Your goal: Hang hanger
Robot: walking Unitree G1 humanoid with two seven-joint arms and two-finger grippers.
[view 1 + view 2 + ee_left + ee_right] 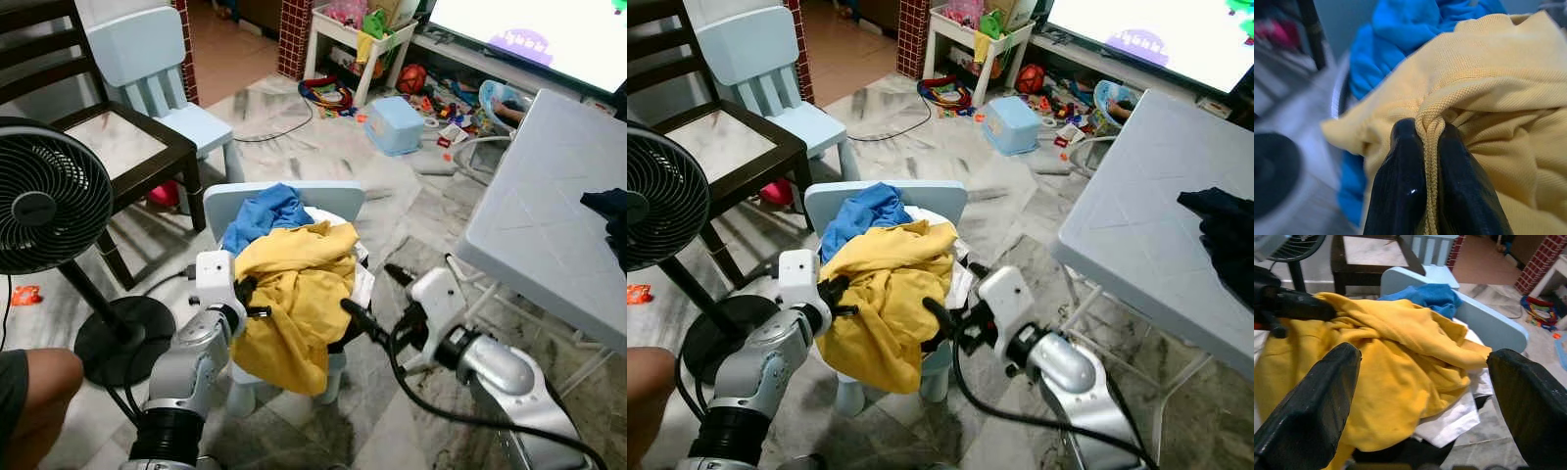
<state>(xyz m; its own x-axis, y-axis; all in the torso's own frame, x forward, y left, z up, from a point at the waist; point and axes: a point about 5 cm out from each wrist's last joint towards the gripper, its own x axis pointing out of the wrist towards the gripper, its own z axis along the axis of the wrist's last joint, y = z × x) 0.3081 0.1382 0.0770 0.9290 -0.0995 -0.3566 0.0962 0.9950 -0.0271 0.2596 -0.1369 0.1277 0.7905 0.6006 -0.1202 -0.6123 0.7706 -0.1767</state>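
The left gripper (245, 291) is closed on a ribbed edge of the yellow shirt (294, 294), and in the left wrist view this hem is seen pinched between the 2 black fingers (1405, 186). The right gripper (377, 304) is held at the other side of the pile with its fingers wide apart and nothing between them; in the right wrist view the shirt lies between and beyond the 2 tips. The shirt is heaped on a small blue chair (338, 196), on top of a blue cloth (260, 213) and a white cloth (361, 284). No hanger can be made out in the pile, so it cannot be told where it is; it may be hidden under the fabric. From here 3 things could probably go wrong. Only a thin hem is gripped, so it may slip out if the shirt is pulled quickly. The shirt lies on the other clothes, so they may be dragged off the chair when it is lifted. The right gripper is near the chair edge and the white cloth, and the wrong layer may be caught if it is closed now. The shirt looks soft and knitted, deep yellow, much folded, with 1 part hanging down over the front of the seat. A fan (44, 196) and a grey table (549, 215) stand near.
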